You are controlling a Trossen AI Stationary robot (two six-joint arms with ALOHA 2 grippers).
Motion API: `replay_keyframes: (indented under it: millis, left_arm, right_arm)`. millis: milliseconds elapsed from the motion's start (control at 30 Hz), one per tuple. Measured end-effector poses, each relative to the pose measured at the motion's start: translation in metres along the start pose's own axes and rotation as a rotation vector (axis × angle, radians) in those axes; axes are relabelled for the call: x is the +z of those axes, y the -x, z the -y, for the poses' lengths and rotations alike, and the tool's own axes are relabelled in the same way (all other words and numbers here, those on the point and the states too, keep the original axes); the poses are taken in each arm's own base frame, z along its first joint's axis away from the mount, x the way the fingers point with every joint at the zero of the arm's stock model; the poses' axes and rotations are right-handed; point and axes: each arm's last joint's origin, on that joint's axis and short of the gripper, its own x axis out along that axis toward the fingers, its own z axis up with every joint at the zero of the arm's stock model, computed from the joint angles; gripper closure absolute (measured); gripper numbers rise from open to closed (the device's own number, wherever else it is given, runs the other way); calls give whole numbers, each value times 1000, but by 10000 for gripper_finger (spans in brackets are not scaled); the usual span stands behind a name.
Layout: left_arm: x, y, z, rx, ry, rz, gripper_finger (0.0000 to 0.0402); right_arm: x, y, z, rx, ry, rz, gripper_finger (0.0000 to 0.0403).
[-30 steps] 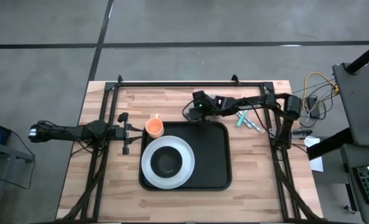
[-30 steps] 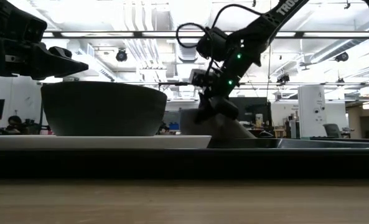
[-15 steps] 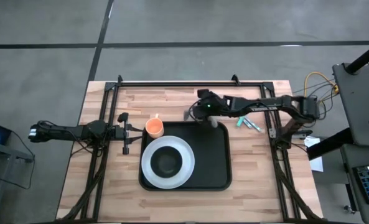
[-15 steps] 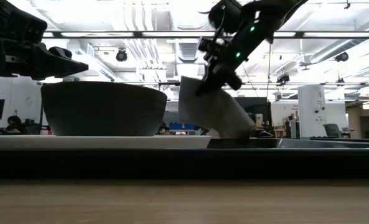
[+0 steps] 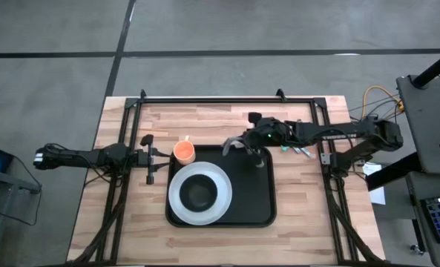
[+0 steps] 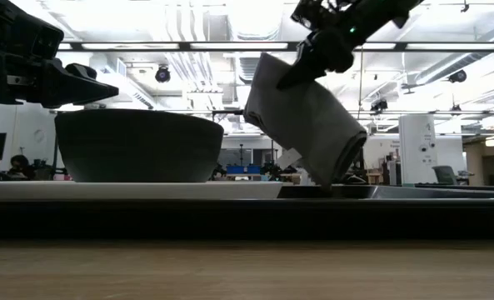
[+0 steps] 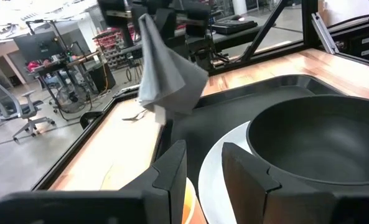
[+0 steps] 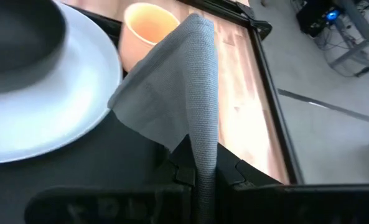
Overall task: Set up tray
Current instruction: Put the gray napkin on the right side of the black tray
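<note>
Your right claw (image 5: 243, 144), clenched on the grey napkin (image 6: 306, 125), has lifted it over the tray (image 5: 260, 211) on the tabletop (image 5: 301, 222), so placement looks next; left claw (image 5: 150, 157) waits released.

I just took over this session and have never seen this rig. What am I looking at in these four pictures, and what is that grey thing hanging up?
Two dark robot arms work at a wooden table. One picture looks straight down, one looks level from the table top, and one sits on each wrist. On the table lies a black tray carrying a white plate with a dark bowl. An orange cup stands on the tray, and some utensils lie to its right. The grey thing is a napkin: the right gripper pinches its top and holds it over the tray's far edge, its lower end near the tray. The left gripper waits near the cup, holding nothing.
</note>
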Motion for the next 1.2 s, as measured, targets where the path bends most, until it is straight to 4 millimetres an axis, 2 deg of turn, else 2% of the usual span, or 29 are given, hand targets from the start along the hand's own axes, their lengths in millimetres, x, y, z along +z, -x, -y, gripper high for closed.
replay_keyframes:
  millis: [233, 733, 967, 1200]
  left_arm:
    - [0, 0, 0, 0, 0, 0, 317]
    - [0, 0, 0, 0, 0, 0, 317]
    - [0, 0, 0, 0, 0, 0, 317]
    - [0, 0, 0, 0, 0, 0, 317]
  right_arm:
    - [1, 16, -22, 56, -81, 41, 395]
    - [25, 39, -85, 233, -186, 188, 394]
    - [29, 36, -117, 273, -265, 223, 394]
    - [30, 28, -138, 285, -363, 245, 394]
